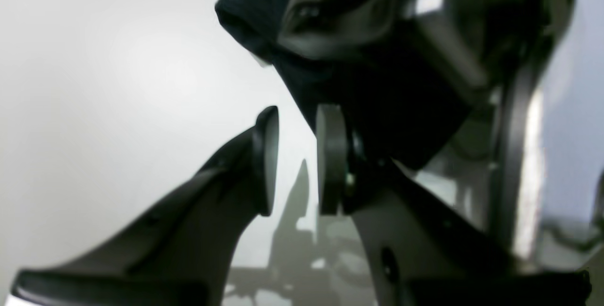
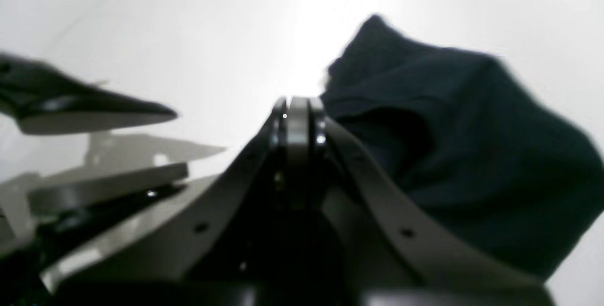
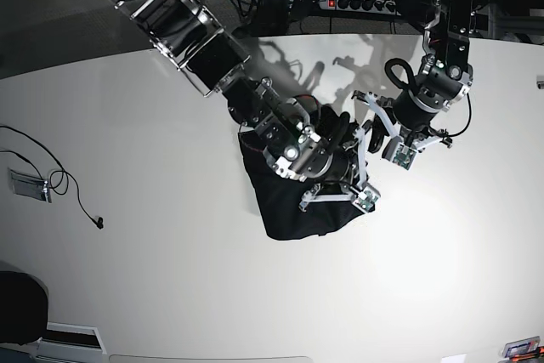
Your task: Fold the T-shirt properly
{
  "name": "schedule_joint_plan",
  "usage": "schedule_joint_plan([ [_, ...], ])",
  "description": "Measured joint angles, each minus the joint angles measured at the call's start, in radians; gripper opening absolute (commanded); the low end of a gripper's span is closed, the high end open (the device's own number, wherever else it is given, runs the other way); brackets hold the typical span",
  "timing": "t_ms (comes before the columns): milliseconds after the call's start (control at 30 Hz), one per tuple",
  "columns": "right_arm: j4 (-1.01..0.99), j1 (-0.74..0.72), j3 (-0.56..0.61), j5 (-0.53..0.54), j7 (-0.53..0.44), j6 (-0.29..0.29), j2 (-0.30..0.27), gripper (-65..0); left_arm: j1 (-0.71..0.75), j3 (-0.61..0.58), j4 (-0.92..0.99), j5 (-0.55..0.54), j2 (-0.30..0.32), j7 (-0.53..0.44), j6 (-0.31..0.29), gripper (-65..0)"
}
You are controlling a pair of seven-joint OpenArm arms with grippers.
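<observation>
Left wrist view, nearest the lens: the left gripper (image 1: pixel 296 159) with its jaws parted and a plain gap of white bench (image 1: pixel 104 89) between the two narrow pads, which clasp nothing. Just beyond the right-hand pad hangs a fold of the T-shirt (image 1: pixel 377 107), dark and matte, with the other arm's blurred body over it.

Right wrist view, nearest the lens: the right gripper (image 2: pixel 297 122), jaws pressed together, pad against pad, with no cloth seen between them. The T-shirt (image 2: pixel 472 155) lies bunched just to the right of the tips and beyond them; whether it touches them cannot be told. The other arm's finger shows at far left, above its shadow.

Base view: the T-shirt (image 3: pixel 293 210) lies crumpled near the middle of the white bench (image 3: pixel 170 278), partly covered by the right gripper (image 3: pixel 353 178) and its arm. The left gripper (image 3: pixel 370 125) hangs at the garment's upper right edge. A thin black cable (image 3: pixel 59 180) lies well apart at the bench's left side. Farthest back, a power strip (image 3: pixel 361 3) sits beyond the bench's rear edge.
</observation>
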State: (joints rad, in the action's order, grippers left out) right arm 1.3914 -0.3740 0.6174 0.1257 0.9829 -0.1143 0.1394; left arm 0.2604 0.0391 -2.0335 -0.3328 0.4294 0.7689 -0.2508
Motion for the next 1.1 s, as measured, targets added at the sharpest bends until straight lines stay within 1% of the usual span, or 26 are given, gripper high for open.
schedule_joint_plan([
  [100,0.002,0.000,-0.070,0.029,0.008,-0.011,0.016,-65.0,-0.004,0.031,-0.017,-0.016,-0.008,-0.008,-0.006,-50.5],
  [167,0.008,0.005,-0.122,0.040,0.016,-0.027,0.024,-65.0,-0.011,0.035,-0.027,-0.021,-0.008,-0.028,-0.003,-50.5],
  [267,0.003,-0.002,-0.172,0.051,0.026,-0.050,0.027,-65.0,-0.019,0.035,-0.029,-0.021,-0.017,-0.034,0.000,-50.5],
  [300,-0.011,-0.023,-0.195,0.026,0.020,0.013,0.024,-65.0,-0.013,0.037,-0.029,-0.004,-0.011,0.009,-0.014,-50.5],
  [333,-0.035,-0.058,-0.227,-0.011,0.007,0.026,0.019,-65.0,0.003,0.037,-0.027,-0.002,-0.002,0.038,-0.014,-50.3],
  [367,-0.068,-0.107,-0.257,-0.010,0.001,0.027,0.001,-65.0,0.024,0.036,-0.023,0.000,-0.003,0.058,-0.013,-50.2],
  [433,-0.172,-0.182,-0.298,-0.026,-0.030,0.040,-0.010,-65.0,0.037,0.035,-0.031,0.004,-0.005,0.098,-0.011,-50.2],
  [500,-0.261,-0.208,-0.308,-0.008,-0.020,0.024,-0.002,-65.0,0.028,0.034,-0.060,-0.019,-0.005,0.068,-0.021,-50.2],
  [533,-0.293,-0.208,-0.307,-0.004,0.009,0.024,0.006,-65.0,0.021,0.034,-0.060,-0.016,-0.005,0.067,-0.021,-50.1],
  [567,-0.306,-0.204,-0.302,-0.003,0.018,0.020,0.010,-65.0,0.023,0.034,-0.054,0.005,-0.003,0.077,-0.015,-50.1],
  [633,-0.319,-0.225,-0.301,0.004,0.013,0.018,0.010,-65.0,0.033,0.037,-0.035,0.009,0.001,0.087,-0.012,-50.1],
  [700,-0.343,-0.278,-0.306,-0.002,-0.024,0.024,0.008,-65.0,0.033,0.034,-0.009,0.004,-0.003,0.092,-0.019,-50.1],
  [800,-0.439,-0.326,-0.309,-0.003,-0.050,0.025,0.010,-65.0,0.026,0.034,0.005,0.001,-0.005,0.085,-0.014,-50.1],
  [867,-0.526,-0.326,-0.308,-0.002,-0.072,0.024,0.010,-65.0,0.026,0.034,0.014,0.004,-0.005,0.084,-0.014,-50.1],
  [967,-0.634,-0.328,-0.308,0.003,-0.082,0.018,0.006,-65.0,0.004,0.032,0.124,0.004,-0.009,0.077,-0.017,-50.5],
  [1033,-0.680,-0.351,-0.309,-0.002,-0.118,0.025,0.005,-65.0,-0.011,0.005,0.182,0.022,-0.005,0.085,-0.008,-50.5],
  [1100,-0.713,-0.368,-0.309,-0.003,-0.161,0.025,0.008,-65.0,-0.010,-0.015,0.179,0.012,-0.003,0.076,-0.011,-50.5],
])
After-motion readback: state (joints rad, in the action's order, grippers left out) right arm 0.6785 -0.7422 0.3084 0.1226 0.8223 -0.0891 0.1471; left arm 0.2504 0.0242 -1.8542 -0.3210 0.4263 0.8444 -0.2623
